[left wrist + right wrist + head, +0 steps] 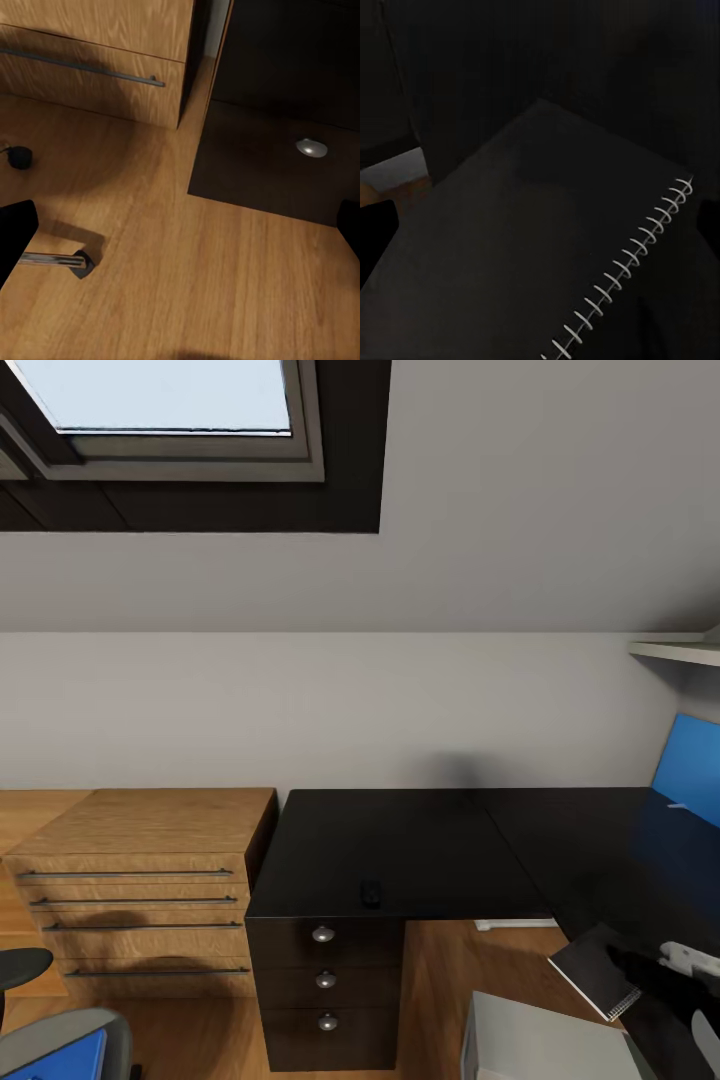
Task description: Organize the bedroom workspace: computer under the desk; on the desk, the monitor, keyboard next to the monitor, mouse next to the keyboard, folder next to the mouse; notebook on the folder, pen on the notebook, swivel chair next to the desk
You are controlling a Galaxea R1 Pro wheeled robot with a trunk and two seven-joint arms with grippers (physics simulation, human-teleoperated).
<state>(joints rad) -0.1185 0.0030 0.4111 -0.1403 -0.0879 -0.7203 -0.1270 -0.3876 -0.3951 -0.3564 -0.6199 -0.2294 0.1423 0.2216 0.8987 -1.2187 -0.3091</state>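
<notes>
The black L-shaped desk (400, 840) stands against the wall, with the small black mouse (371, 892) near its front edge above the drawers. A spiral-bound notebook (598, 972) lies at the desk's inner corner edge; its cover (532, 247) looks dark in shadow. My right gripper (540, 225) hovers open just over it, with dark fingers (635, 966) beside the book. The bright blue folder (62, 1058) lies on the grey swivel chair (100, 1028). The grey computer (545, 1040) stands on the floor by the desk. My left gripper (180, 232) hangs open and empty over the wood floor.
A light wooden cabinet (150, 840) with bar handles adjoins the desk's left end. A blue upright panel (690, 765) stands at the desk's right end, cut by the frame. A chrome chair leg (52, 260) with a caster lies near my left gripper's left finger.
</notes>
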